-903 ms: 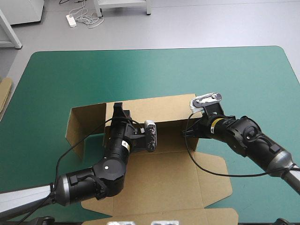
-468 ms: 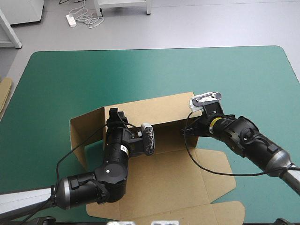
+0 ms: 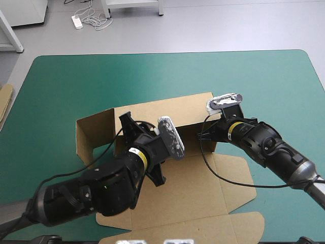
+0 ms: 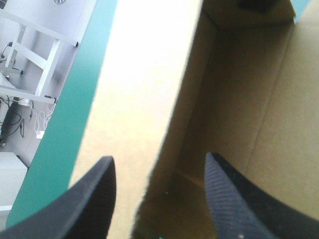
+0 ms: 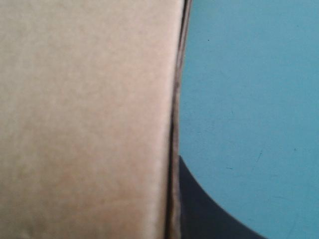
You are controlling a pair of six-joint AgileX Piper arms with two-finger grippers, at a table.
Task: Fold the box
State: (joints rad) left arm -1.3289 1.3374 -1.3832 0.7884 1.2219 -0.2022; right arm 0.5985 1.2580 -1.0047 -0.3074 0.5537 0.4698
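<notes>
The brown box [image 3: 188, 188] lies mid-table with its back wall [image 3: 167, 113] and left wall [image 3: 94, 133] raised. Its floor and front flaps lie flat. My left gripper [image 3: 133, 124] is inside the box at the back wall's left part. In the left wrist view it is open [image 4: 159, 158], and the wall's upper edge [image 4: 134, 89] runs between its fingers. My right gripper [image 3: 203, 136] is at the back wall's right end, shut on the board [image 5: 84, 114]. One black finger [image 5: 204, 209] shows against the board's edge; the other is hidden behind it.
More brown board [image 3: 5, 99] pokes in at the table's left edge. The teal-green cover [image 3: 167, 76] stretches bare beyond the back wall. The box's front flap [image 3: 244, 223] reaches close to the table's front edge.
My left arm has pushed forward and rolled its wrist. The left wall now stands more upright, and the box has swung slightly to the right. The right gripper has kept hold of the wall's end.
</notes>
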